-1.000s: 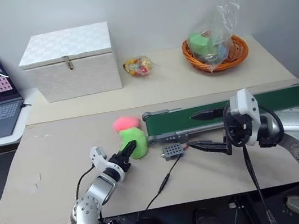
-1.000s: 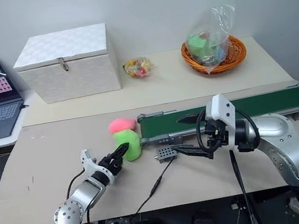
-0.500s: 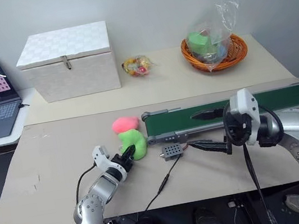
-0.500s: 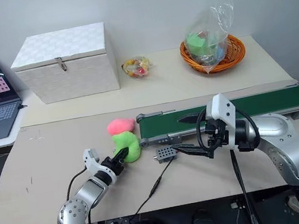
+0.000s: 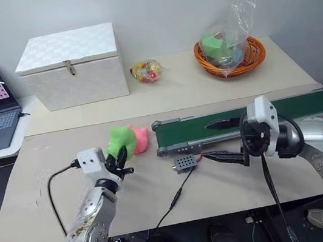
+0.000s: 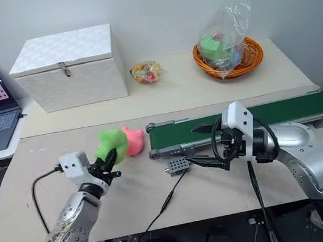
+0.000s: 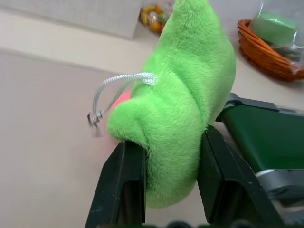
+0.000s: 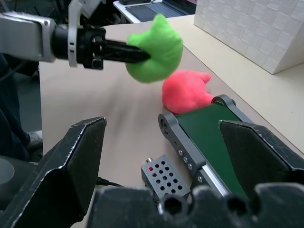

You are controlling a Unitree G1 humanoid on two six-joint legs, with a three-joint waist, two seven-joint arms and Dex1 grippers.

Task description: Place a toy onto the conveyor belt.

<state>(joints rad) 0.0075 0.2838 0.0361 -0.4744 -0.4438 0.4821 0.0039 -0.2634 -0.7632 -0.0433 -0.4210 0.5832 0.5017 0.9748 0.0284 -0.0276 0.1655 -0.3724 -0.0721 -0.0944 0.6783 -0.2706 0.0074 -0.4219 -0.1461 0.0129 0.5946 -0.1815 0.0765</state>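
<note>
Left gripper (image 7: 166,190) clenches the lime-green plush toy (image 7: 183,104), whose grey loop shows close up; right gripper (image 8: 168,142) gapes over the conveyor belt (image 8: 209,142)

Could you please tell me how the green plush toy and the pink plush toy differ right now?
The green toy is pinched in the left gripper and lifted off the table; the pink toy lies on the table by the conveyor belt end, untouched. Both are small, soft, rounded plush blobs.

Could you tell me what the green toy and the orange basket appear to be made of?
The green toy looks like soft plush fabric: fuzzy pile, dented between the jaws. The orange basket looks woven, perhaps wicker or plastic cord: ribbed strands show around its rim.
</note>
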